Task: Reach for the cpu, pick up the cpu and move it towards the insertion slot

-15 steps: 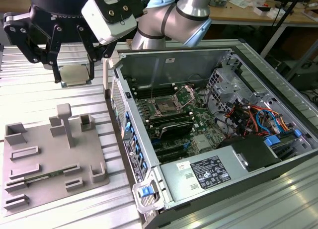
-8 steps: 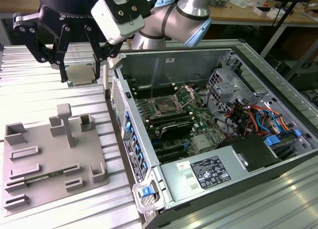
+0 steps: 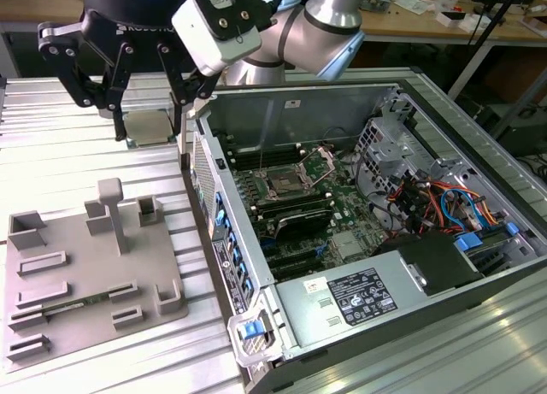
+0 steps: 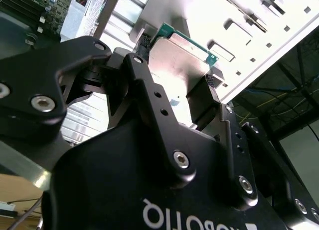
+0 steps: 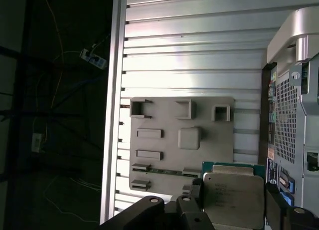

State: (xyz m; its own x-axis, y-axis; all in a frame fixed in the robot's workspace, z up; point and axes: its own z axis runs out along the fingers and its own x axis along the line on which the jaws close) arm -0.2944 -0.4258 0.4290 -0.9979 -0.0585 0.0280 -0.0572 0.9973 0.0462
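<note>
Here the gripper (image 3: 147,129) hangs above the ribbed metal table (image 3: 77,155), just outside the open computer case (image 3: 376,240), on the exterior view's left of the case wall. Its two black fingers (image 3: 120,112) pinch the cpu (image 3: 149,126) by opposite edges, so the chip sits flat between the fingertips, clear of the table and of the grey tray (image 3: 77,274).

In the second wrist view the cpu (image 4: 180,60) shows its pale metal top and a thin green rim, with a finger (image 4: 149,90) pressed against one edge and the other finger's pad against the opposite edge. In the first wrist view the cpu (image 5: 233,200) shows its pale top between the two dark fingertips (image 5: 193,190), with the grey tray (image 5: 159,120) beyond it on the table and the perforated case wall (image 5: 288,115) beside it.

The insertion slot (image 3: 282,186) lies inside the case on the green motherboard (image 3: 342,214), its silver frame and dark centre visible, well apart from the held cpu and lower than it.
</note>
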